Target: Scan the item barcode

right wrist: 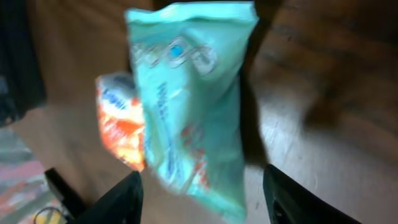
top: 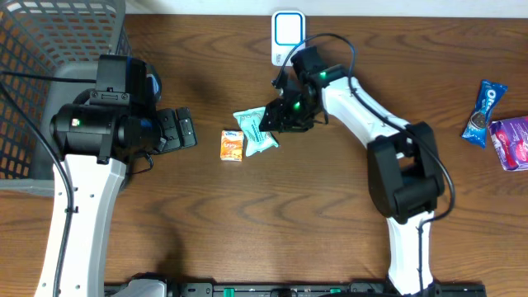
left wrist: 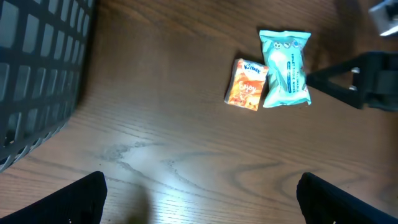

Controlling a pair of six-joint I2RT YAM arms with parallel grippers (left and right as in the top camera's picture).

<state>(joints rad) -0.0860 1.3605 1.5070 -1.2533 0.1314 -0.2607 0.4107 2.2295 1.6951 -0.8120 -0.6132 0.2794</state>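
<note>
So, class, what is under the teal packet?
The wooden table, and apparently an edge of the orange packet beside it. The teal packet hides its own underside, so any barcode there cannot be seen.

1 teal packet (top: 252, 130), 1 orange packet (top: 232, 144), 1 Oreo packet (top: 483, 111), 1 purple packet (top: 511, 140): 4 snacks. 1 grey basket (top: 33, 49), left. 1 white scanner (top: 287, 33), far centre.

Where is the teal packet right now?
In the overhead view, near centre: the teal packet lies against the orange packet's right side, just left of the fingertips of the right tool.
</note>
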